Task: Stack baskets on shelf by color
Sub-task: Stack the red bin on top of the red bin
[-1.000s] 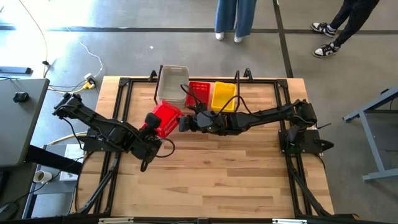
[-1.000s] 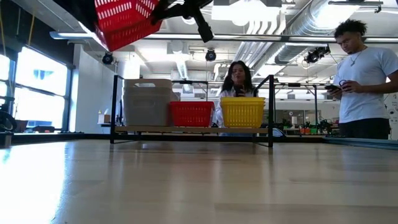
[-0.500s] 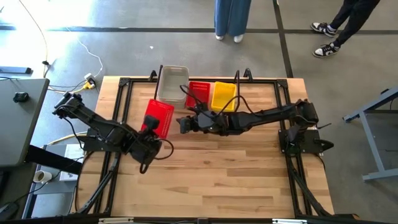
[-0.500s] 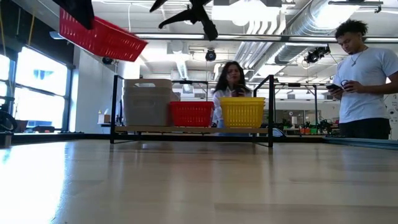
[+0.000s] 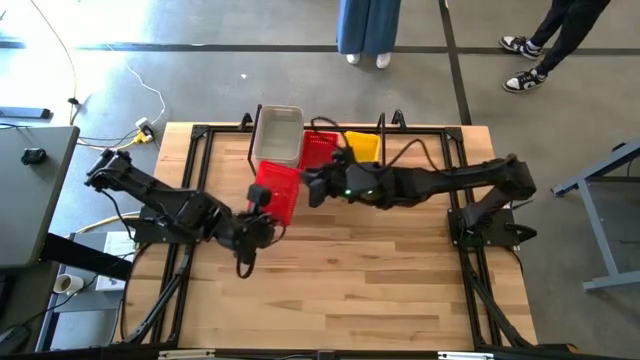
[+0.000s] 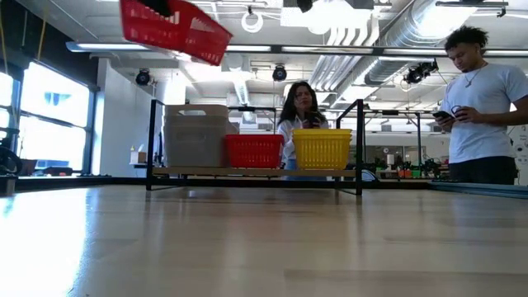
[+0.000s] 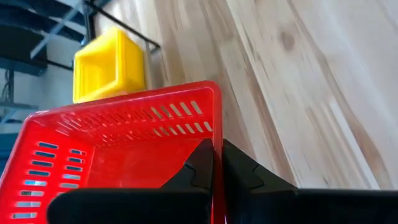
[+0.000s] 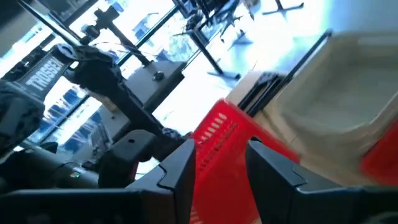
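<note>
My left gripper [image 5: 262, 203] is shut on a red mesh basket [image 5: 279, 189] that it holds high above the table; the basket also shows in the low view [image 6: 175, 30] and the left wrist view [image 7: 118, 149]. My right gripper [image 5: 313, 186] is open close beside that basket's right side; whether it touches the basket I cannot tell. On the shelf [image 6: 247, 172] stand a clear-grey basket [image 5: 278, 135], a red basket [image 5: 320, 150] and a yellow basket [image 5: 362, 147], side by side on their bases. My left gripper pinches the red basket's side wall at its rim [image 7: 216, 134], one finger [image 7: 200, 167] inside the basket and one [image 7: 241, 169] outside. The fingers come from the table's near left side. The basket is lifted clear of the table and tilted.
The shelf's black upright rods [image 6: 153, 140] [image 6: 360, 144] stand at its two ends. One person stands beyond the table at the right [image 6: 483, 99], another behind the shelf [image 6: 301, 107]. Bare wooden tabletop [image 5: 350, 270] lies toward the near edge.
My left gripper has carried the red basket first toward the table's left edge, then back toward the right and the shelf, and the basket has tipped on the way. My right gripper has gone toward the far edge and now stands close beside the basket.
</note>
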